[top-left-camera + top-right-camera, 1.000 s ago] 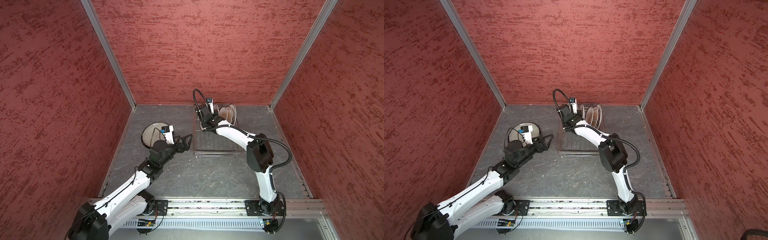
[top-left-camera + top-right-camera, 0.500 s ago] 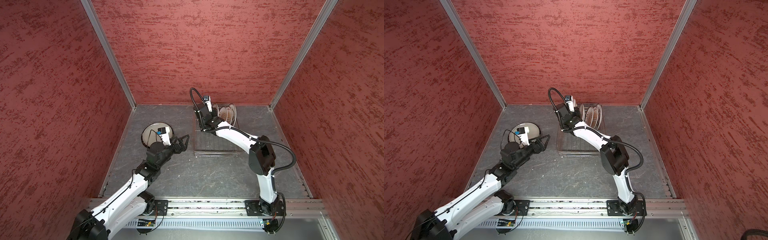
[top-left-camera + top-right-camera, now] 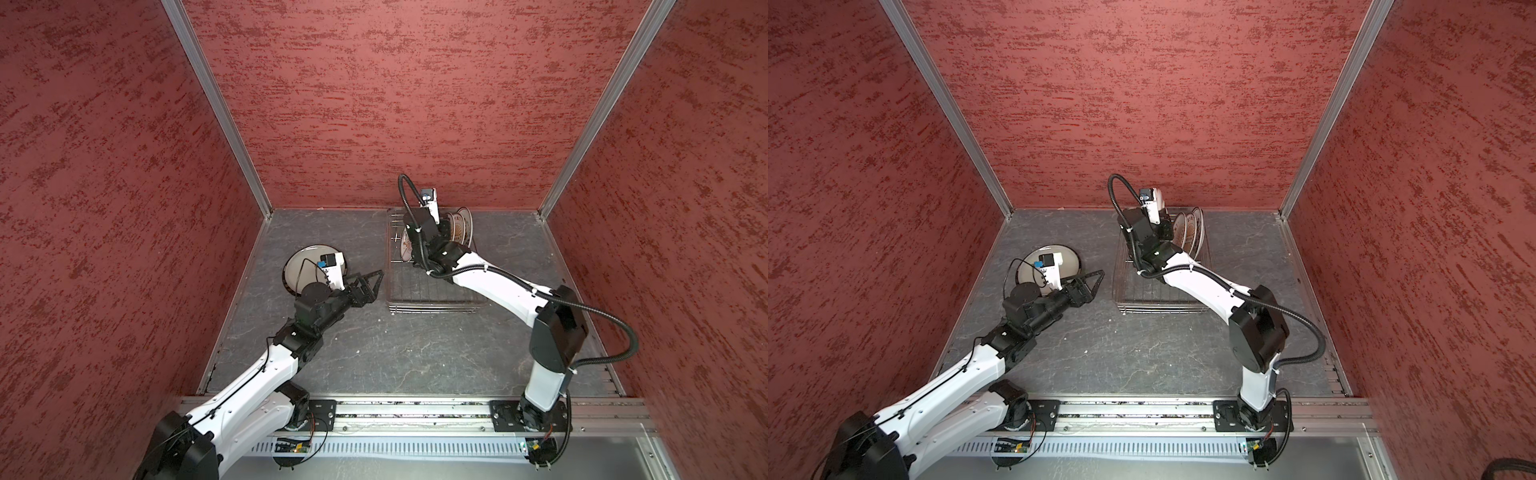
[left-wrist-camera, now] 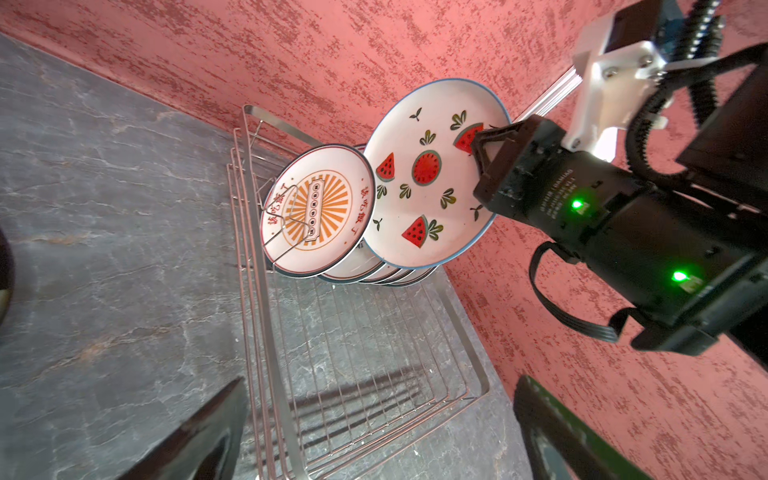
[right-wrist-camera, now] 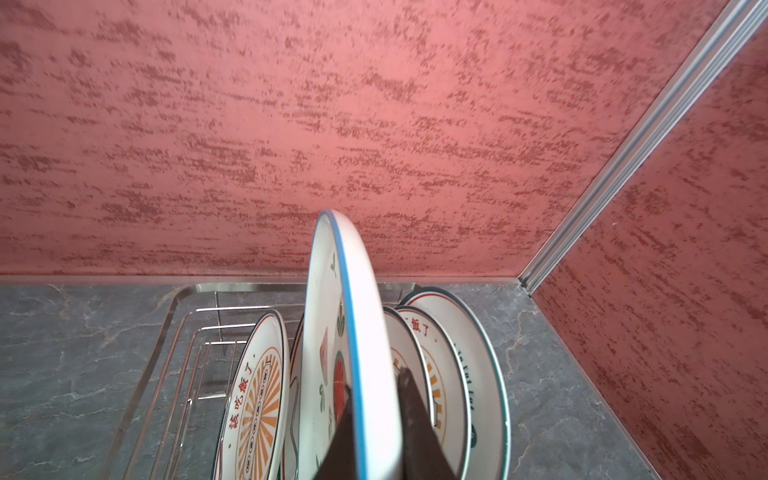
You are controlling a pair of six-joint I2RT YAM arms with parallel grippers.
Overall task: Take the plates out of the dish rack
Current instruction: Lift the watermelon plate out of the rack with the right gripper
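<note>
The wire dish rack (image 3: 432, 291) (image 3: 1158, 297) stands at the back of the table. My right gripper (image 5: 374, 378) (image 4: 482, 153) is shut on the rim of a watermelon plate (image 4: 419, 199) (image 5: 332, 332), held upright above the other plates. An orange sunburst plate (image 4: 316, 208) (image 5: 257, 399) and several more plates (image 5: 457, 365) (image 3: 459, 226) (image 3: 1192, 232) stand in the rack's prongs. My left gripper (image 3: 372, 282) (image 3: 1096, 278) (image 4: 374, 436) is open and empty, just left of the rack's near end. A dark-rimmed cream plate (image 3: 299, 266) (image 3: 1034, 266) lies flat on the table behind it.
Red textured walls (image 3: 374, 104) close in the back and both sides, and the rack stands close to the back wall. The grey stone-look table top (image 3: 395, 353) runs from the rack to the rail (image 3: 395, 415) that carries both arm bases.
My right gripper has risen a little with the watermelon plate in it. The left gripper has stayed open beside the rack and has barely shifted.
</note>
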